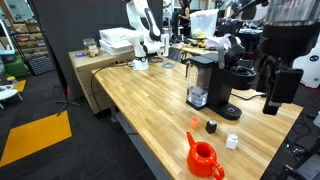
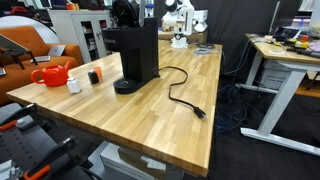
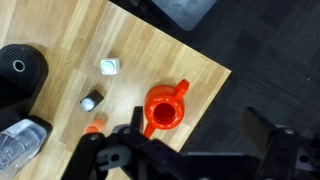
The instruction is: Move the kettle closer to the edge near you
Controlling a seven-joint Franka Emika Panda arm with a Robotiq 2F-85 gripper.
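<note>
The orange-red kettle (image 3: 163,110) stands upright near a corner of the light-wood tabletop, lid off, close to the edge (image 3: 213,100). It shows in both exterior views (image 1: 204,158) (image 2: 50,75). My gripper (image 3: 200,142) is open and empty, well above the table. In the wrist view one finger is just to the lower left of the kettle, and the gap between the fingers lies mostly over the dark floor past the edge. The arm (image 1: 272,90) hangs high, away from the kettle.
A black coffee machine (image 1: 205,80) (image 2: 135,55) stands mid-table with its cord (image 2: 185,98) trailing. A black cap (image 3: 91,100), a white cap (image 3: 110,66) and a small orange piece (image 3: 93,128) lie between machine and kettle.
</note>
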